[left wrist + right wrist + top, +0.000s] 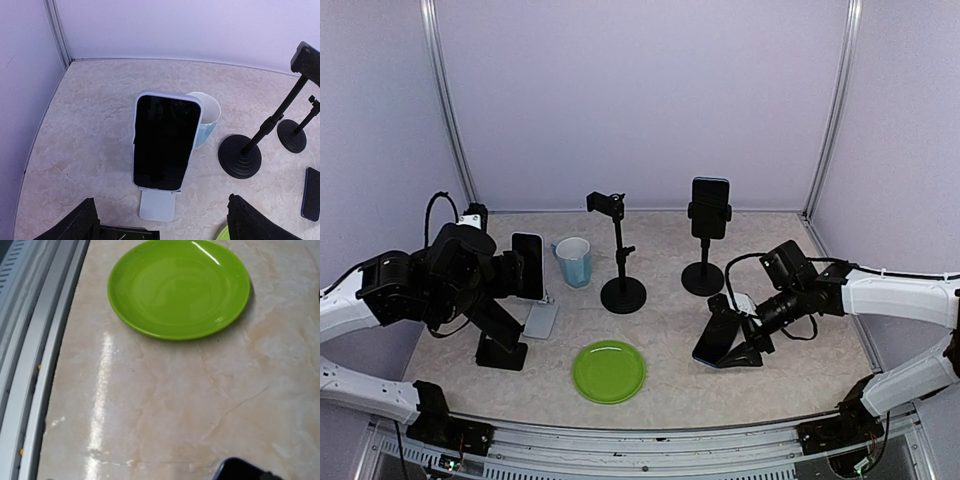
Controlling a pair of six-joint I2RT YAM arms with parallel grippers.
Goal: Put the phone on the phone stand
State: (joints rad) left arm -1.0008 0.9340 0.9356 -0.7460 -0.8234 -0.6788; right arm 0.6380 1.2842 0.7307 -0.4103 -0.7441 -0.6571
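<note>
Four phones, four stands, one cup and one plate are on my table (665,325).

The first phone (162,142) leans upright on a white stand (157,200), screen dark, facing the left wrist camera. The left gripper (160,215) hangs just short of it. Its two fingers (75,225) are spread wide at the bottom corners of that view and hold nothing.

The second phone (710,200) sits clamped at the top of a tall black stand (702,278) at the back. Beside it, a second black pole stand (622,293) has an empty clamp. A blue cup (574,262) stands between that pole stand and the white stand.

The third phone (713,342) is on no stand. It is low at the right side of the table, up against the right gripper (748,335). I cannot tell whether those jaws clasp it, as the right wrist camera catches only one dark corner of it.

The green plate (609,371) lies near the front edge.
</note>
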